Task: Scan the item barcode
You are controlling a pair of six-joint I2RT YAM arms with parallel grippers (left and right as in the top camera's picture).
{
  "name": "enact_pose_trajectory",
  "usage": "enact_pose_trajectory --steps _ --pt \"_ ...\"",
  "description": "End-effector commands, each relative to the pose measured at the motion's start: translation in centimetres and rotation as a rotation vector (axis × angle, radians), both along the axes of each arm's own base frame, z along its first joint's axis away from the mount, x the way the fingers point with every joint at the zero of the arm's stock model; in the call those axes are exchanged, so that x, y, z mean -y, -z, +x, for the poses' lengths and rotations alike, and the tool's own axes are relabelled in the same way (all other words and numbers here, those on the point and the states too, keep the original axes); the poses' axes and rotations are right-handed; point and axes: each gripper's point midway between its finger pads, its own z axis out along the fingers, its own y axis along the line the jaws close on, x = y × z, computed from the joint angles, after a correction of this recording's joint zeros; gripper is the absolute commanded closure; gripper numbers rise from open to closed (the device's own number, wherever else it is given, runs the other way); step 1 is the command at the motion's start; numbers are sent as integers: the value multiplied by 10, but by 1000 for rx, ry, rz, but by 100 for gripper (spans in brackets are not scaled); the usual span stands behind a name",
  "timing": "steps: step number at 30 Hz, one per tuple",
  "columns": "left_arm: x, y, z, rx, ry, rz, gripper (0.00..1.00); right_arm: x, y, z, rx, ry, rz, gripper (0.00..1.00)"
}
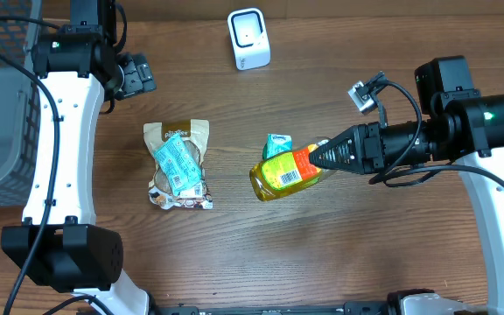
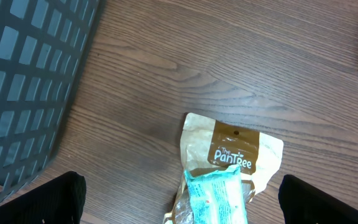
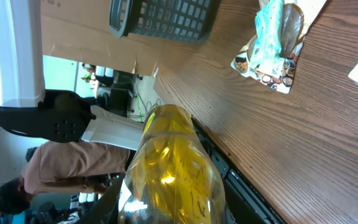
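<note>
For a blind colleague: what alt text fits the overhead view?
The right hand grips a yellow plastic bottle with an orange label over a brown wooden table. A white box-shaped scanner stands beyond it; a tan snack pouch lies near the open left hand.

One yellow bottle [image 1: 285,175], one white scanner [image 1: 248,38], one brown pouch [image 1: 189,131], two teal packets [image 1: 178,164] [image 1: 278,143] and one grey basket [image 1: 7,39] at the left edge were counted.

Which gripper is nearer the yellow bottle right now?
Right. The right gripper is shut on the bottle; the left gripper hangs open well away, past the snack bag, beside the basket.
</note>
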Motion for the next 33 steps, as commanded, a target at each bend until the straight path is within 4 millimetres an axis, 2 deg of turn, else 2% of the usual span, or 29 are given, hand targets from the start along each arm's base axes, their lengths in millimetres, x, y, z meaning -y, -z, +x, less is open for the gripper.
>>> enact_pose_trajectory --steps 1,26,29,33 --pt "-1 -7 1 14 14 16 0 -3 -19 -3 44 -11 60 96" --pt "-1 -7 1 14 14 16 1 -3 -19 -2 49 -12 59 96" --pt "-1 -7 1 14 14 16 1 -1 -16 3 83 -6 34 96" --pt "-1 -7 1 14 14 16 0 3 -8 22 187 18 -36 96"
